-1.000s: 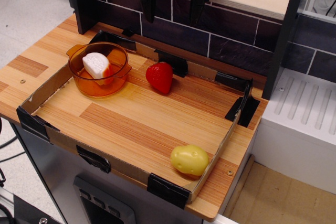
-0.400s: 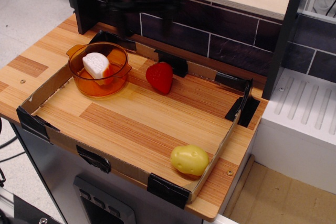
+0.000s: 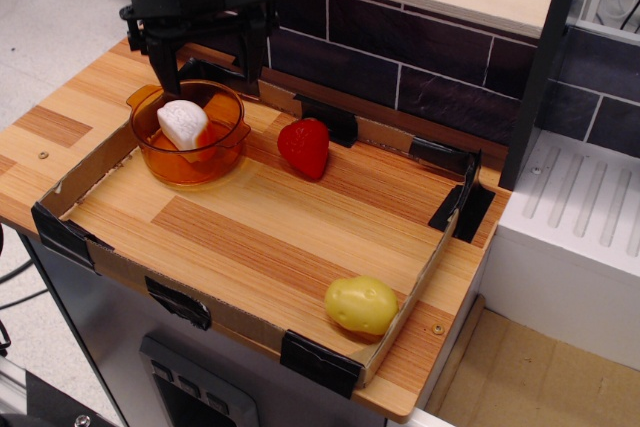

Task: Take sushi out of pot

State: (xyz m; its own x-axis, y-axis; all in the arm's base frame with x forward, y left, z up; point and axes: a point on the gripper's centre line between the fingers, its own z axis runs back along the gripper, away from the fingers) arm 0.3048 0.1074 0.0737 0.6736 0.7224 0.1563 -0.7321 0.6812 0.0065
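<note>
The black gripper (image 3: 207, 74) hung fingers-down and spread wide over the counter's back-left corner, above the pot (image 3: 190, 133). The sushi (image 3: 184, 125) lay inside the pot.

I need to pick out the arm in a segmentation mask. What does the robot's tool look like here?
The tool is all matte black: a wide crossbar with two slim, straight fingers hanging from its ends, under a darker cylindrical mount. No markings or stickers are visible on it, but a black cable loops out beside the mount. It stands out against the orange pot and the pale wooden table.
</note>
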